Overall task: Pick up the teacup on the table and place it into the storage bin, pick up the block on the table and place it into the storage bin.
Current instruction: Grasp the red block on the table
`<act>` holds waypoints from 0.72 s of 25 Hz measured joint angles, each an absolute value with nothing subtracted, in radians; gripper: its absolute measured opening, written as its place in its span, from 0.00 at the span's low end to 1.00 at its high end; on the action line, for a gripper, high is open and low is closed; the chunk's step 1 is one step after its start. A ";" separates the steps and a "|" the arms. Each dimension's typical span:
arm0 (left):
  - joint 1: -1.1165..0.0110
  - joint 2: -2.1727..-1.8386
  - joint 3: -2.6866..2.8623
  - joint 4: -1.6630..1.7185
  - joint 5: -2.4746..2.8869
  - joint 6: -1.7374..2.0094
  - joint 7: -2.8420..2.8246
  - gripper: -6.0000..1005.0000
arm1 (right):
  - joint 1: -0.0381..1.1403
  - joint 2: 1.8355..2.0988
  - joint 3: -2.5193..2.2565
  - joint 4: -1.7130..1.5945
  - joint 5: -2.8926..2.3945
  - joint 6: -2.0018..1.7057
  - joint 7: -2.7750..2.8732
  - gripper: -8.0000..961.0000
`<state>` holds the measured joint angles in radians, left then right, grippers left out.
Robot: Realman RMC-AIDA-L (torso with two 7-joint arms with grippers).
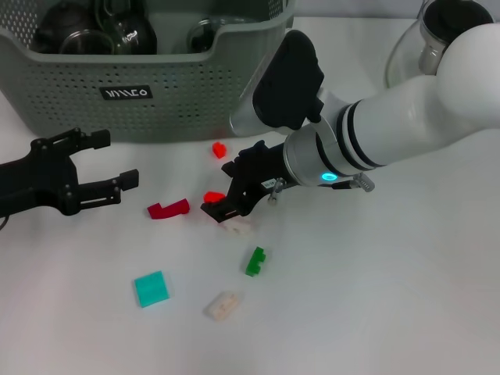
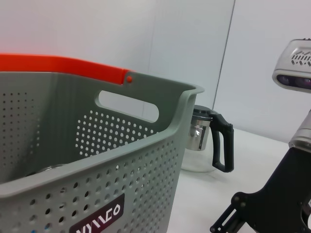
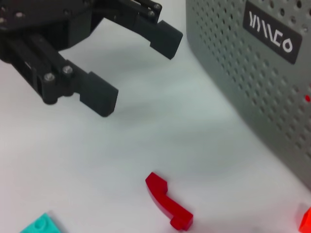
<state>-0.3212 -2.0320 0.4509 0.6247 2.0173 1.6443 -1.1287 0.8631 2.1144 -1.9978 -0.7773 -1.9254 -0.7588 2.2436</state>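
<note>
The grey-green storage bin (image 1: 156,94) stands at the back left, and its perforated wall fills the left wrist view (image 2: 112,160). Dark glass vessels (image 1: 117,31) lie inside it; I cannot tell which is the teacup. My right gripper (image 1: 219,190) is low over the table's middle, open, with a small red block (image 1: 212,197) between its fingers and a white block (image 1: 238,226) just below. My left gripper (image 1: 117,160) hovers open and empty at the left, and also shows in the right wrist view (image 3: 133,70).
Loose blocks lie around: a red one (image 1: 219,148) near the bin, dark red (image 1: 168,209) (image 3: 167,206), green (image 1: 255,261), teal (image 1: 151,288) and beige (image 1: 223,305). A glass pot (image 1: 418,47) (image 2: 206,145) with a black handle stands at the back right.
</note>
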 joint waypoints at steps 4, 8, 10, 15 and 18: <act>-0.321 -2.032 0.451 0.620 2.019 1.644 -1.128 0.87 | 0.864 2.119 -1.999 -0.762 -1.920 -0.752 2.230 0.81; -0.322 -2.032 0.451 0.619 2.020 1.644 -1.128 0.87 | 0.864 2.123 -2.009 -0.754 -1.910 -0.743 2.219 0.80; -0.323 -2.033 0.452 0.618 2.020 1.644 -1.128 0.87 | 0.864 2.123 -2.029 -0.748 -1.892 -0.728 2.219 0.80; -0.324 -2.033 0.454 0.618 2.020 1.644 -1.127 0.87 | 0.869 2.124 -2.062 -0.727 -1.872 -0.695 2.218 0.79; -0.324 -2.033 0.454 0.618 2.020 1.644 -1.126 0.87 | 0.869 2.125 -2.068 -0.725 -1.871 -0.687 2.218 0.76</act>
<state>-0.3237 -2.0325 0.4537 0.6181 2.0203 1.6444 -1.1262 0.8687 2.1252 -2.0679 -0.7250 -1.8710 -0.6866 2.2181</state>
